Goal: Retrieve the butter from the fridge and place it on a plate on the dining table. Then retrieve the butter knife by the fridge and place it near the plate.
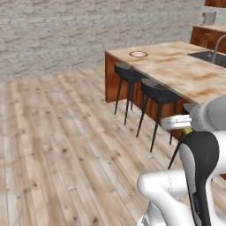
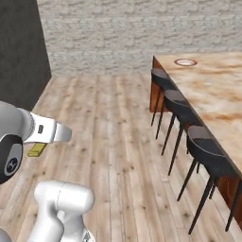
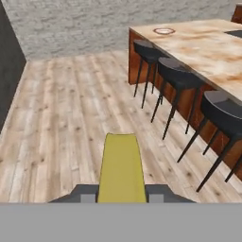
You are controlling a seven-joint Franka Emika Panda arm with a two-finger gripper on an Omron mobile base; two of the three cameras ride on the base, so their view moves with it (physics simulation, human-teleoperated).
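My gripper [image 3: 121, 196] is shut on the butter [image 3: 121, 168], a yellow-olive stick that juts forward between the dark fingertips [image 3: 87, 194] above the wood floor. The butter [image 2: 36, 150] also hangs under the white hand at the left in the right base view. The plate [image 1: 138, 54], white with a red-brown rim, sits at the far corner of the dining table [image 1: 176, 66], well ahead of the gripper; it also appears as plate [image 3: 164, 31] and plate [image 2: 185, 62]. A tall dark-grey face [image 2: 21, 56] at the left may be the fridge. The butter knife is out of view.
Three black bar stools [image 2: 208, 160] line the near side of the marble-topped island, between me and the top. A sunken dark sink [image 1: 207, 56] with a tap [image 1: 216, 46] lies further along it. Open plank floor [image 2: 108, 132] stretches to the brick wall.
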